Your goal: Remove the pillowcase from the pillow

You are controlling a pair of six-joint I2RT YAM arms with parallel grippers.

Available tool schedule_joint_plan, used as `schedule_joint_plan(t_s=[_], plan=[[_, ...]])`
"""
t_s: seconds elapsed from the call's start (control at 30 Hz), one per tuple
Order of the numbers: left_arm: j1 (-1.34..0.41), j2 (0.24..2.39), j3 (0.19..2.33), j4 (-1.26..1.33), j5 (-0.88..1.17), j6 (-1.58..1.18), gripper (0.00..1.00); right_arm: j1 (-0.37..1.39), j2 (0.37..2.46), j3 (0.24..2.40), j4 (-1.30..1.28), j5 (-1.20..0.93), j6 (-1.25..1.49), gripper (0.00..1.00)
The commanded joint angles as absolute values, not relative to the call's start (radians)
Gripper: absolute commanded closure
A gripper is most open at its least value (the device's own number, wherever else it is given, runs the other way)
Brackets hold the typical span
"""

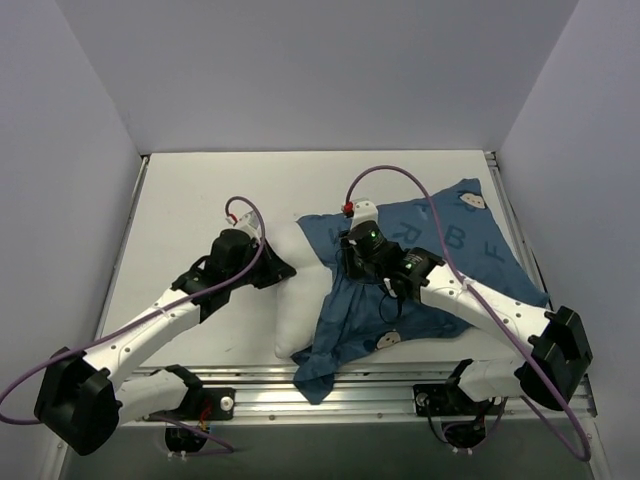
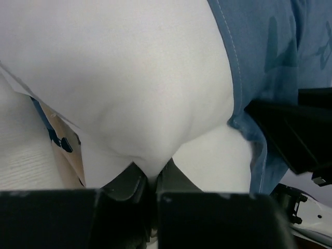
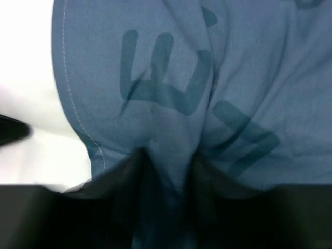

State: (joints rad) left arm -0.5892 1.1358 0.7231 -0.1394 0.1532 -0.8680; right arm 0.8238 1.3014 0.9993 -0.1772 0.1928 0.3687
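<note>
The white pillow pokes out of the left end of the dark blue pillowcase, which still covers its right part. My left gripper is shut on a pinch of the pillow's white fabric at its left end. My right gripper is closing on a fold of the pillowcase near the open hem. The hem also shows in the left wrist view. A loose flap of the pillowcase hangs toward the table's front edge.
The white tabletop is bounded by grey walls at the back and both sides. A metal rail runs along the near edge. Purple cables loop over both arms. A paper label hangs on the pillow's left side.
</note>
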Motion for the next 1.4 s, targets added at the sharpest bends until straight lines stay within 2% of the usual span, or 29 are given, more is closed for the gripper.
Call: schedule_joint_plan(t_s=[0.0,0.07,0.17,0.37,0.47,0.6,0.73,0.8,0.9,0.93,1.0,1.03,1.07,1.17,1.2,1.3,1.33,1.37], plan=[[-0.574,1.082,0.827,-0.195,0.069,-0.824,0.98,0.807,1.364,0.992,-0.186,0.251,0.388,0.87],[-0.534,1.031,0.874,-0.282,0.009,-0.798,0.98,0.776,1.387,1.002,-0.183,0.305,0.385,1.0],[-0.406,0.957,0.905,-0.397,-0.049,-0.79,0.98,0.672,1.407,1.023,-0.201,0.351,0.38,1.0],[-0.186,0.845,0.928,-0.567,-0.017,-0.72,0.98,0.36,1.391,1.068,-0.213,0.342,0.422,1.0],[-0.098,0.831,0.925,-0.623,0.0,-0.699,0.98,0.279,1.416,1.104,-0.193,0.312,0.43,1.0],[-0.086,0.894,0.881,-0.557,0.133,-0.715,0.98,0.311,1.488,1.181,-0.105,0.104,0.387,1.0],[-0.133,0.991,0.85,-0.334,0.271,-0.8,0.98,0.431,1.58,1.259,-0.04,0.054,0.353,1.0],[-0.176,1.06,0.87,-0.284,0.252,-0.802,0.98,0.459,1.609,1.27,0.029,0.037,0.366,0.95],[-0.248,1.139,0.949,-0.261,0.216,-0.779,0.49,0.465,1.664,1.269,0.13,-0.04,0.394,0.9],[-0.261,1.147,0.987,-0.284,0.189,-0.756,0.2,0.465,1.695,1.278,0.138,-0.046,0.39,0.88],[-0.293,1.143,1.018,-0.331,0.14,-0.726,0.02,0.465,1.723,1.316,0.134,-0.037,0.37,0.84],[-0.307,1.131,1.026,-0.375,0.112,-0.688,0.06,0.465,1.744,1.331,0.129,-0.034,0.339,0.83],[-0.32,1.114,1.026,-0.391,0.063,-0.663,0.06,0.465,1.753,1.347,0.115,-0.028,0.322,0.8],[-0.399,1.03,1.005,-0.416,0.009,-0.537,0.06,0.469,1.752,1.394,0.066,-0.025,0.273,0.63],[-0.46,0.988,0.985,-0.417,-0.026,-0.507,0.06,0.471,1.743,1.394,0.06,-0.026,0.267,0.54],[-0.595,0.928,0.956,-0.41,-0.153,-0.375,0.06,0.476,1.709,1.378,0.046,-0.022,0.253,0.4],[-0.689,0.922,0.951,-0.397,-0.19,-0.307,0.06,0.477,1.695,1.37,0.045,-0.021,0.253,0.36],[-0.734,0.916,0.948,-0.388,-0.221,-0.275,0.06,0.477,1.686,1.361,0.041,-0.021,0.255,0.25]])
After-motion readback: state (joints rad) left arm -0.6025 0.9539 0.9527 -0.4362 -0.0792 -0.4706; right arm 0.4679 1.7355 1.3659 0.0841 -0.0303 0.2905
